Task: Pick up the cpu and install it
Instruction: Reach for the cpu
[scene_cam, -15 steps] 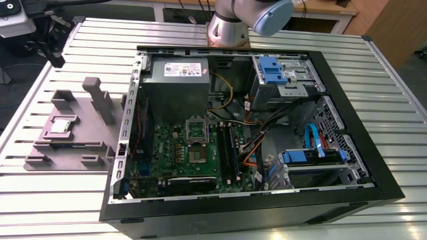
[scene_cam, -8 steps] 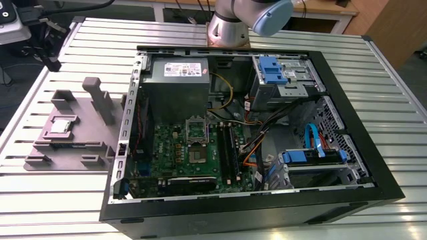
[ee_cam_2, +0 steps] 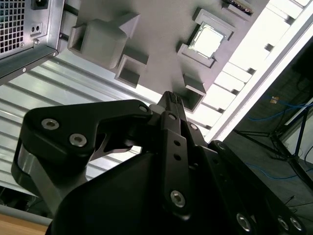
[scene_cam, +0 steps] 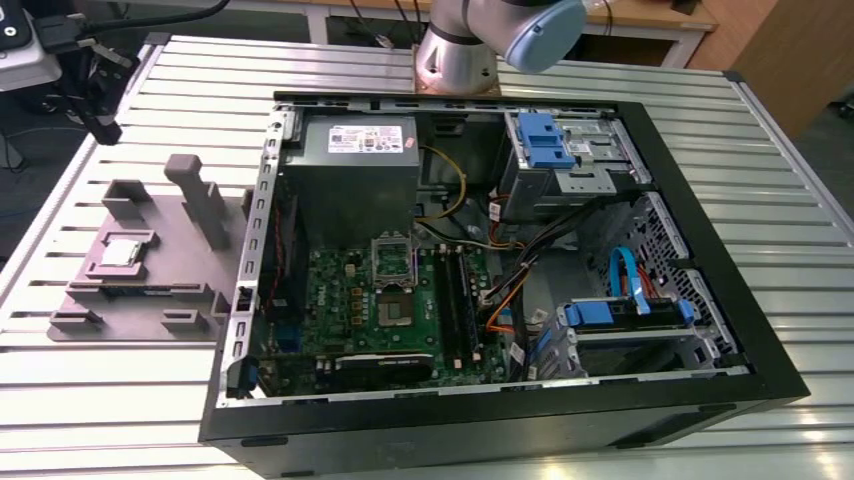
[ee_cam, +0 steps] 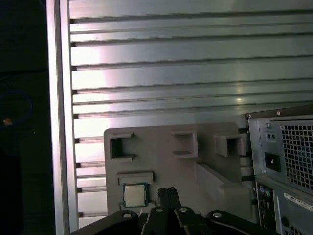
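The cpu (scene_cam: 124, 250), a small square chip with a shiny silver top, lies flat in a shallow seat of the mauve-grey tray (scene_cam: 100, 295) at the exterior view's left. It also appears in both wrist views, cpu (ee_cam_2: 209, 38) and cpu (ee_cam: 135, 195), on the tray (ee_cam_2: 156, 29) (ee_cam: 161, 166). My gripper (ee_cam_2: 171, 99) (ee_cam: 168, 192) hangs well above the tray, apart from the chip, its black fingers shut together with nothing between them. On the green motherboard (scene_cam: 347, 310) inside the open computer case, the silver metal socket frame (scene_cam: 396, 262) stands with its bracket raised.
The open computer case (scene_cam: 534, 400) fills the middle of the ribbed metal table (scene_cam: 120, 400). Tall upright blocks (scene_cam: 203, 200) rise from the tray beside the chip. Cables, a power supply (scene_cam: 354, 145) and blue drive brackets (scene_cam: 537, 140) crowd the case. The arm's base (scene_cam: 461, 55) stands behind it.
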`<state>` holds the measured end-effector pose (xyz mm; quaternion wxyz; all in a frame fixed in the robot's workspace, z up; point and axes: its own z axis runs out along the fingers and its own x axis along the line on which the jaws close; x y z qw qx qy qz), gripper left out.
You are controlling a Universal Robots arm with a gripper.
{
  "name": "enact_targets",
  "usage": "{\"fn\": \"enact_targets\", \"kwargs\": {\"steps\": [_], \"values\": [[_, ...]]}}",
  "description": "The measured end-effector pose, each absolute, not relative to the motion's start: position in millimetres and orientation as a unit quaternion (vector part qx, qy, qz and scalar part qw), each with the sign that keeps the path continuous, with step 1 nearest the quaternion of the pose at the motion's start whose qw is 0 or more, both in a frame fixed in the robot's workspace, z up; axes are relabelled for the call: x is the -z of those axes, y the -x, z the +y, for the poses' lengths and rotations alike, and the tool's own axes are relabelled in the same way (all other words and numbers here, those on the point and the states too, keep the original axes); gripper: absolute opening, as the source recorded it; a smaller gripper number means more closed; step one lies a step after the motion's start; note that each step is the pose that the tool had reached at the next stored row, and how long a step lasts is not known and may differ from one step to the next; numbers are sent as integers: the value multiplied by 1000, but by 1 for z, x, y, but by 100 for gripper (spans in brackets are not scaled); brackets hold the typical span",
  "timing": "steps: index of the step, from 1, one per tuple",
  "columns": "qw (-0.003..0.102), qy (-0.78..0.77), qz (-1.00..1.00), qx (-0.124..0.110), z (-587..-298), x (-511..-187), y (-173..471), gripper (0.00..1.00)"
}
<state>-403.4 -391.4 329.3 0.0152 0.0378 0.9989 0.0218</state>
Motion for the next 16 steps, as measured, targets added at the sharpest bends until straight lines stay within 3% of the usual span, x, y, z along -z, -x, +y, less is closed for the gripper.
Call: {"fn": "enact_targets", "kwargs": {"steps": [16], "values": [[10, -38, 999, -22, -417, -313, 403, 11]]}}
